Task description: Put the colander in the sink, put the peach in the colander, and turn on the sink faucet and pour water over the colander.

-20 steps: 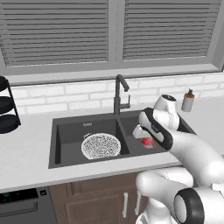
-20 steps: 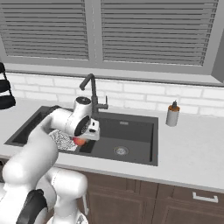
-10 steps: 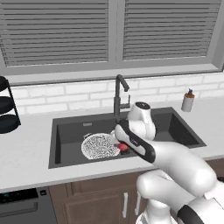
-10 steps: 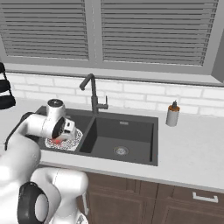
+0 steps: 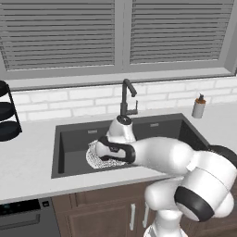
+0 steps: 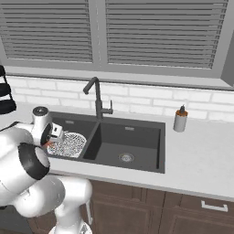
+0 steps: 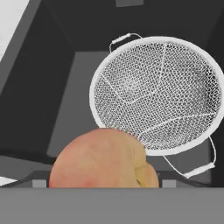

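Observation:
The white perforated colander (image 7: 157,94) lies on the floor of the left basin of the dark grey sink (image 5: 69,139), partly behind my hand in the left base view (image 5: 97,161). My gripper (image 6: 51,140) hovers over that basin's near-left part, shut on the red-orange peach (image 7: 103,159). The peach hangs beside the colander's rim, above the basin floor, and sits between my fingertips. A sliver of the peach (image 6: 47,144) shows orange under the hand. The dark faucet (image 5: 126,95) stands behind the divider with no water running.
The right basin (image 6: 132,144) with its silver drain lies open. A soap bottle (image 5: 199,106) stands on the counter at the back right. A black tiered rack (image 5: 7,115) stands on the far left counter. Light counter surrounds the sink.
My arm has swung left from the right basin across the divider to the left basin, carrying the peach. The colander has stayed put.

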Robot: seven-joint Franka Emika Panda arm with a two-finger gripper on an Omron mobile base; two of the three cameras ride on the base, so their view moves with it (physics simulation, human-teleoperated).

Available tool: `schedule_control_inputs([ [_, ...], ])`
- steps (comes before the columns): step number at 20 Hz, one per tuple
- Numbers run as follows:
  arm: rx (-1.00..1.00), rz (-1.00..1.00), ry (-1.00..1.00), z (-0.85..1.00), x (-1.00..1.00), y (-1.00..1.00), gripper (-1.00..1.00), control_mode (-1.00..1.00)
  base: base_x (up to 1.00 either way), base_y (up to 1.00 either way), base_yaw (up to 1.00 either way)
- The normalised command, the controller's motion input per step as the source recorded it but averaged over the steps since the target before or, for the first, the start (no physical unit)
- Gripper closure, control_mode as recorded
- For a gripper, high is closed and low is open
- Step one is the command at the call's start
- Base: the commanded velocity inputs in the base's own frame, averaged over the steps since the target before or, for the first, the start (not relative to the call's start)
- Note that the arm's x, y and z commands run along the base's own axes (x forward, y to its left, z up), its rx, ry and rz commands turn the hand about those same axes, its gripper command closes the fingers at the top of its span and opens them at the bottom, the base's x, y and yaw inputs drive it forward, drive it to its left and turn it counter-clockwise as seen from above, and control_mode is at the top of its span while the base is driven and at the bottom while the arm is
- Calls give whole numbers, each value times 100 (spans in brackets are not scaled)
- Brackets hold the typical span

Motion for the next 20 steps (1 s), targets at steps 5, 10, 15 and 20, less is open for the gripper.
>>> schedule_control_inputs([
  [5,-3,-13,8,-3,77,30,100,-100,0,0,0],
  [10,-10,-21,12,-17,54,3,100,-100,0,0,0],
  [15,-12,-20,9,-27,16,0,100,-100,0,0,0],
  [20,-11,-18,9,-23,19,0,100,-100,0,0,0],
])
